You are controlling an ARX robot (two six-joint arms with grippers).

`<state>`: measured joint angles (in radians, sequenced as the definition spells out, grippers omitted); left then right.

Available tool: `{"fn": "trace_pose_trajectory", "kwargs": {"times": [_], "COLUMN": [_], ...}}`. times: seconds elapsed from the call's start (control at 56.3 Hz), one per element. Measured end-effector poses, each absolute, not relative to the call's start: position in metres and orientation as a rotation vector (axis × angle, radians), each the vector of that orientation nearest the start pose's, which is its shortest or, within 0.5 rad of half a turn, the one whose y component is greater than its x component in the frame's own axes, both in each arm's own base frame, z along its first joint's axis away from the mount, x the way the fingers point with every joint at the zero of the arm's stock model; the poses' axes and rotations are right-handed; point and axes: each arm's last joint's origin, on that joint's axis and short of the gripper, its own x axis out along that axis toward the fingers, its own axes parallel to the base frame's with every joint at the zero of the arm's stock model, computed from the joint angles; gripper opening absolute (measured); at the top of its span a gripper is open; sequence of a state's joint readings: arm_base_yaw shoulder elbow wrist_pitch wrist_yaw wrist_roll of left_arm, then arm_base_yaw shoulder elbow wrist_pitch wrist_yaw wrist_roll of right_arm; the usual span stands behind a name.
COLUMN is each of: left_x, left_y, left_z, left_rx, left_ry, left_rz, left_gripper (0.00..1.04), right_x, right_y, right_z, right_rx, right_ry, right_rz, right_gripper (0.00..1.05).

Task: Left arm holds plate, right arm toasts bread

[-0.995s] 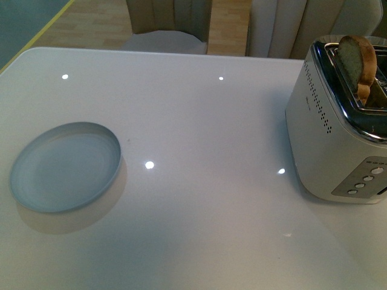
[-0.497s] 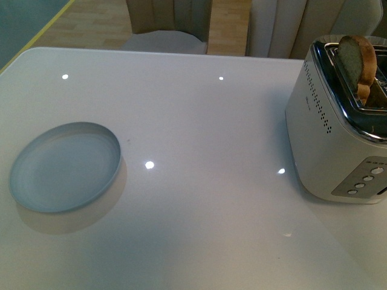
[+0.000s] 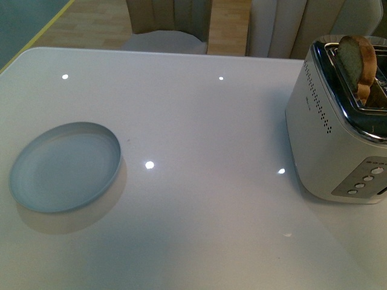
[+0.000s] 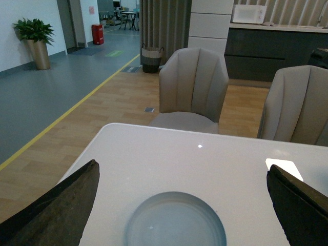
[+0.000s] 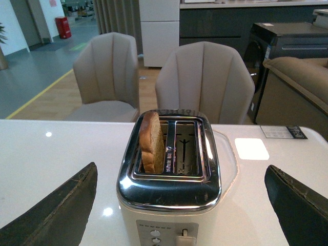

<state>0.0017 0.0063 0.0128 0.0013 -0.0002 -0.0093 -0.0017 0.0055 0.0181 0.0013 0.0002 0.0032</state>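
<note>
The pale blue-grey plate point(image 3: 63, 167) lies empty on the white table at the left. It also shows in the left wrist view as the plate point(image 4: 175, 220), with my left gripper point(image 4: 184, 205) open and held back above it, one black finger point(image 4: 56, 210) on each side. The bread point(image 3: 357, 63) stands upright in a slot of the white and chrome toaster point(image 3: 335, 145) at the right edge. In the right wrist view the bread point(image 5: 152, 142) fills one slot; the slot beside it is empty. My right gripper point(image 5: 180, 205) is open, held higher than the toaster point(image 5: 171, 197) without touching it.
The glossy white table point(image 3: 205, 121) carries only the plate and toaster. Two beige chairs point(image 4: 193, 87) stand at its far side. The toaster's lever point(image 5: 183, 234) and buttons face the right wrist camera.
</note>
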Motion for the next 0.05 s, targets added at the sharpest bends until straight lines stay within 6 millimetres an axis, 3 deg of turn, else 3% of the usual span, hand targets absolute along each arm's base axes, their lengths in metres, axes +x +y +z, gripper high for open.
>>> {"fn": "trace_pose_trajectory", "kwargs": {"times": [0.053], "left_x": [0.0973], "left_y": [0.0002], "left_z": [0.1676], "left_rx": [-0.009], "left_ry": [-0.008], "left_rz": [0.002], "left_gripper": [0.98], "right_x": [0.0969], "right_y": [-0.0002], "right_z": [0.1694], "right_rx": [0.003], "right_ry": [-0.014], "right_rz": [-0.002], "right_gripper": [0.96]}}
